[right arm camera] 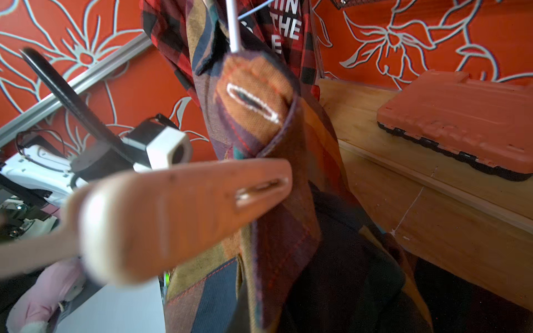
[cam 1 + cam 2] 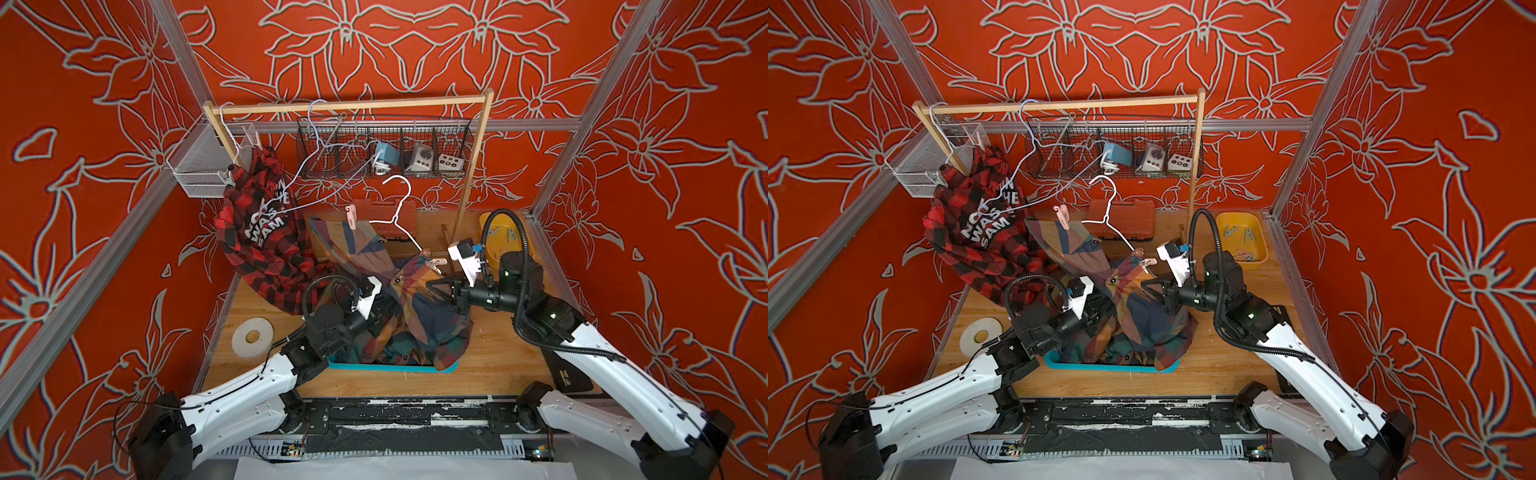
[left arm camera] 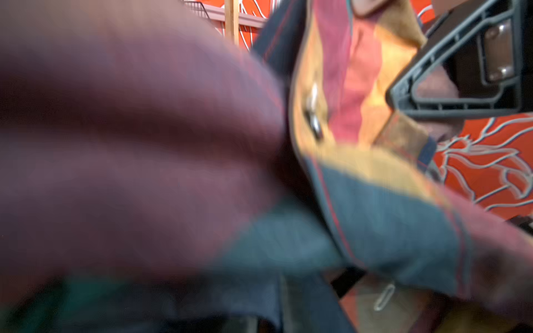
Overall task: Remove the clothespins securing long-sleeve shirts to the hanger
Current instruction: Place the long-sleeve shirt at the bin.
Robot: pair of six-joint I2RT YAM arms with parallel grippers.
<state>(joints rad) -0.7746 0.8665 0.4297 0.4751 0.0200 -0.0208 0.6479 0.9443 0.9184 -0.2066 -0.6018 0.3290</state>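
Note:
A dark plaid long-sleeve shirt (image 2: 374,257) (image 2: 1084,253) hangs from a white hanger (image 2: 401,208) that floats off the rail. Pink clothespins pin it: one at the hanger's left end (image 2: 351,217) (image 2: 1063,216), one at its right end (image 2: 436,262) (image 1: 184,210). My right gripper (image 2: 429,286) (image 2: 1144,286) is shut on the shirt's cloth just below that right pin; its fingers (image 3: 461,108) press into the fabric. My left gripper (image 2: 380,311) is buried in the shirt's folds, jaws hidden. A red-and-black lettered shirt (image 2: 257,232) hangs at the left.
A wooden rail (image 2: 353,104) carries an empty blue wire hanger (image 2: 316,166). Behind it hangs a wire basket (image 2: 384,151). A teal tray (image 2: 395,368) lies under the heaped cloth. A yellow bin (image 2: 1260,237) holds loose pins. An orange case (image 2: 386,208) and a white disc (image 2: 252,336) lie on the table.

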